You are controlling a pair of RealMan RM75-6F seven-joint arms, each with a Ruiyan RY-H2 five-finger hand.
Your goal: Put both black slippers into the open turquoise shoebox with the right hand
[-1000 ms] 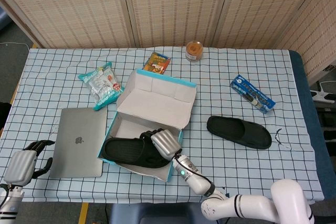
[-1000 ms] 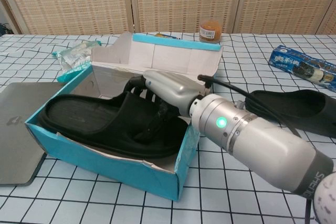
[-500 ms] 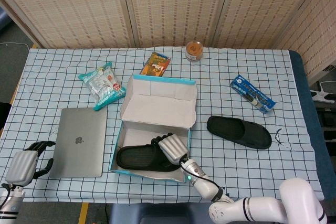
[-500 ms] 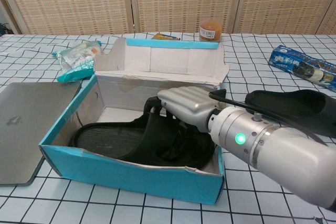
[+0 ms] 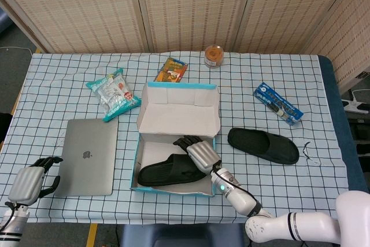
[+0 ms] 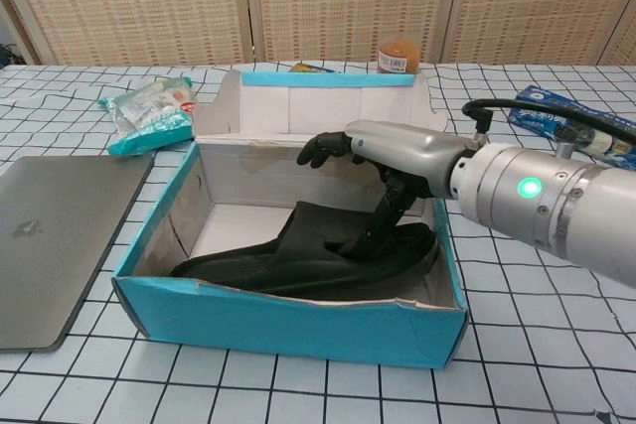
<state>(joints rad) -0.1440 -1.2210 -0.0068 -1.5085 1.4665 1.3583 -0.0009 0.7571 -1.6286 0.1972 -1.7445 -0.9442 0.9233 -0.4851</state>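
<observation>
Slipper one, black rubber (image 6: 308, 255), lies inside the open turquoise cardboard shoebox (image 6: 288, 320); the right hand (image 6: 397, 151) hangs over its right end, fingers (image 6: 323, 146) loosely apart, one reaching down to it. Second black slipper (image 5: 263, 145) rests on the table (image 5: 58, 79) right of the box. Left hand (image 5: 26, 182), fingers slightly curled, holds nothing beside the grey laptop (image 5: 89, 155)

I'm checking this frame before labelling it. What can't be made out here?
- Right hand grip: in the chest view, only the thumb reaches down to the slipper in the box, but contact is hidden; in the head view, the hand's back covers it.
- Left hand: small at the head view's edge, absent from the chest view.
- Second slipper: out of the chest view.
- Blue packet print: too small.
</observation>
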